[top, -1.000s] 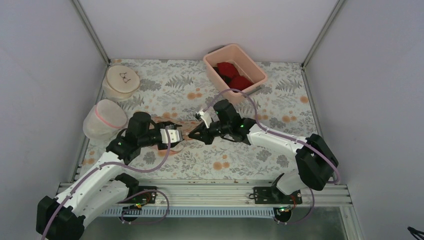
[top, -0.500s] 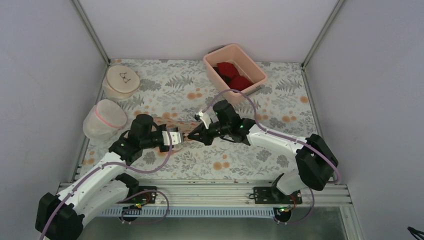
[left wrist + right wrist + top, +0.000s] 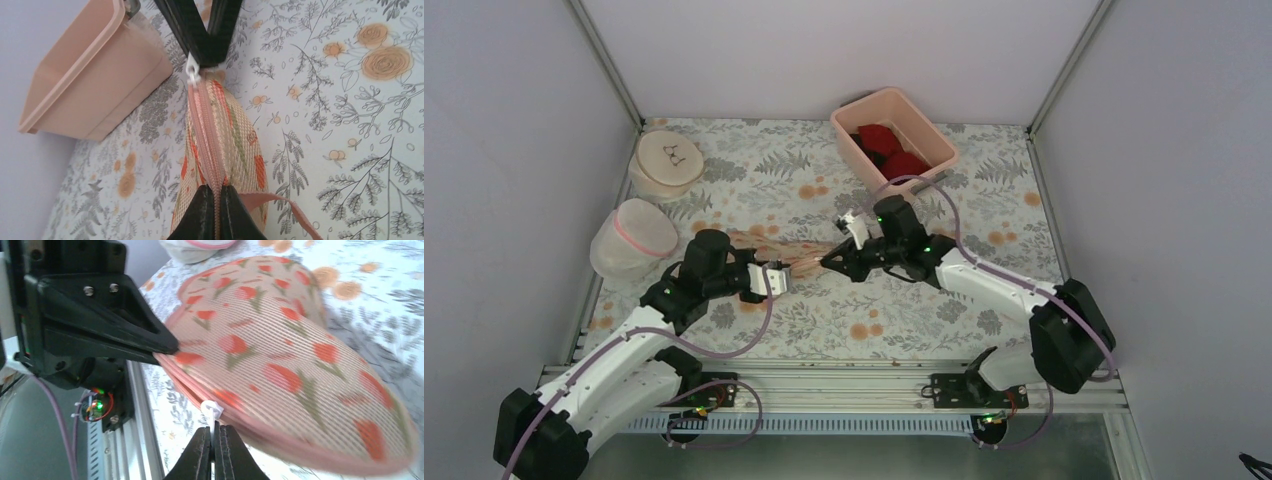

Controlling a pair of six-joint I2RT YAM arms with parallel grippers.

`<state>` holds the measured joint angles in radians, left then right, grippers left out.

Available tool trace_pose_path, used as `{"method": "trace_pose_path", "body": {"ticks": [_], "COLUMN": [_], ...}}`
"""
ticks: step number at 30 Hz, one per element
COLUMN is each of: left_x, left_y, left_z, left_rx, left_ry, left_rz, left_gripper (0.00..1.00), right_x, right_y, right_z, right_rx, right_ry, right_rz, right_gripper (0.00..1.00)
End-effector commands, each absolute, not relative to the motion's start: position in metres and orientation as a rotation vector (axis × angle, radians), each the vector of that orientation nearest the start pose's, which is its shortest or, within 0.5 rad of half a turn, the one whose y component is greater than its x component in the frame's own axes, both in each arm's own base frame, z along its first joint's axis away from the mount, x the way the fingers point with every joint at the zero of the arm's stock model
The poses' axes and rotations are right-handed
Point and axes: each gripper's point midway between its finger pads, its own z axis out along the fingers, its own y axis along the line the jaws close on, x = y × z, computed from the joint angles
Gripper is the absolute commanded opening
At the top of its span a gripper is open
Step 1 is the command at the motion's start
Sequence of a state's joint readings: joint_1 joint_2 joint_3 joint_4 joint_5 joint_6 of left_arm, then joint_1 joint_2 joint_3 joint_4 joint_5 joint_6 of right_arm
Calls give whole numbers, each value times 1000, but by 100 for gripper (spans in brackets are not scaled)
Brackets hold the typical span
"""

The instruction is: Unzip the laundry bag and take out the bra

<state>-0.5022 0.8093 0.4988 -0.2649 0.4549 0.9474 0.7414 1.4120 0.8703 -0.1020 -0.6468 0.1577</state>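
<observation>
Bags numbered three: one cream laundry bag, orange-red flowers and pink zip, stretched over the desk between two claws. The left claw was pinched on its zip edge, the right claw on the white zip pull. A dome mesh bag, round beige bag and pink tub sat apart.

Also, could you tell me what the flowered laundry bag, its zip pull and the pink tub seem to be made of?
The laundry bag looks like matte mesh fabric, likely synthetic: a fine ribbed weave shows under the print. The zip pull is smooth white, probably plastic, possibly coated metal. The pink tub seems rigid moulded plastic, satin finish, with straight walls and a folded rim.
</observation>
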Motion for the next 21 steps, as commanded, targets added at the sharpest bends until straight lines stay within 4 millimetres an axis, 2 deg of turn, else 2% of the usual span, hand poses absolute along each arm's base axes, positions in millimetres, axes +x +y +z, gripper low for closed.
{"method": "trace_pose_path", "body": {"ticks": [1,6,11,13,17,18,20,21], "left_x": [212,214,215,221,240,240,230,221], "left_y": [-195,-193,-192,-186,-159,-155,-158,-162], "left_z": [159,162,163,157,132,128,125,127], "left_rx": [1613,1617,1609,1592,1568,1575,1627,1663], "left_ry": [1345,1331,1343,1376,1472,1485,1474,1460], "left_rz": [-133,-103,-102,-72,53,60,10,-44], "left_gripper": [2,2,2,2,3,15,72,91], "right_x": [226,233,230,228,223,221,216,214], "right_y": [310,288,291,293,301,304,310,314], "right_z": [168,160,160,162,172,174,178,181], "right_rx": [-953,-899,-927,-936,-960,-970,-992,-1004], "right_ry": [2123,2150,2138,2130,2078,2067,2049,2034], "right_rz": [1134,1113,1169,1195,1241,1250,1267,1273], "right_gripper": [4,4,4,4,4,4,4,4]}}
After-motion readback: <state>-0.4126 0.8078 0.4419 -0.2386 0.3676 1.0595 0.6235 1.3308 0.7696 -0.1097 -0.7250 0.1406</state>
